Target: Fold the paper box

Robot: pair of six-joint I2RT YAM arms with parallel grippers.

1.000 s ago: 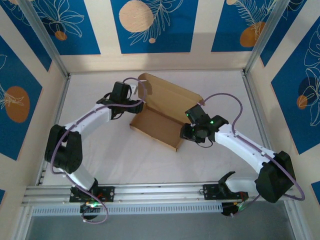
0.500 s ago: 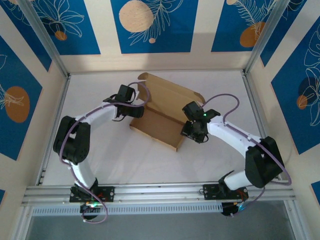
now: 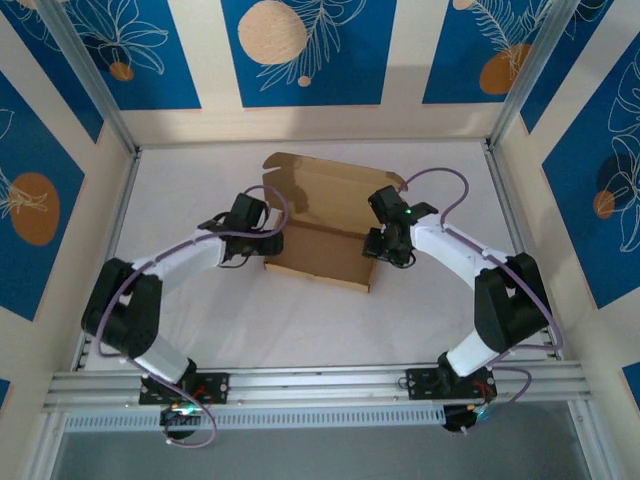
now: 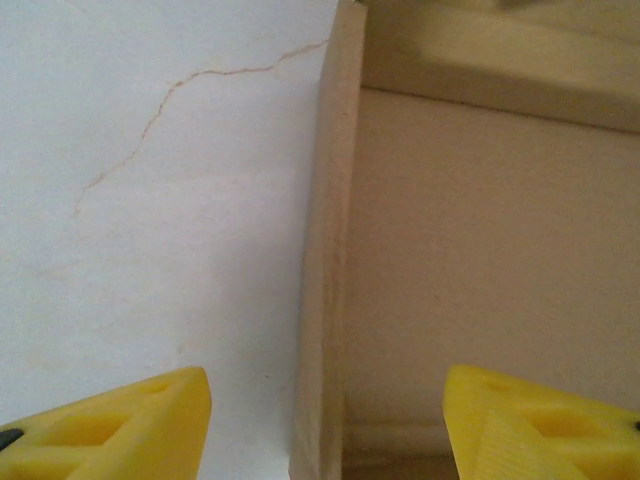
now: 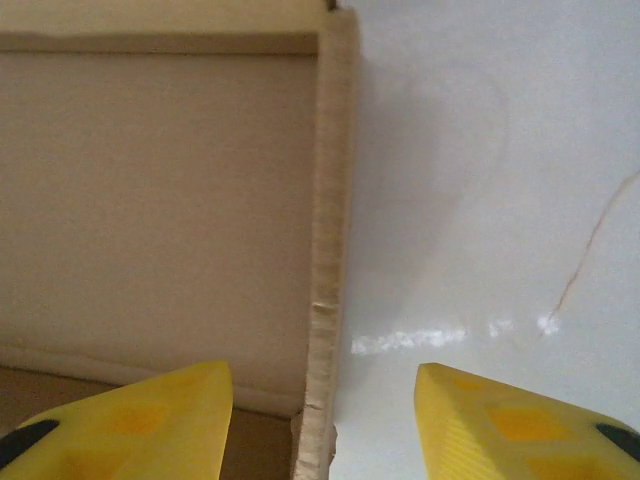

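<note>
The paper box is plain brown cardboard in the middle of the white table, a shallow tray with its lid standing open behind it. My left gripper is at the tray's left side. In the left wrist view that gripper is open, its yellow fingers astride the left side wall with a gap on each side. My right gripper is at the tray's right side. It is open too, astride the right side wall.
The white table has free room in front of the box and to both sides. An aluminium rail runs along the near edge. Patterned enclosure walls stand close at the left, back and right.
The box has turned to lie more square to the table and its lid still stands open. Both grippers have moved in over the tray's side walls. The left jaws have narrowed a little.
</note>
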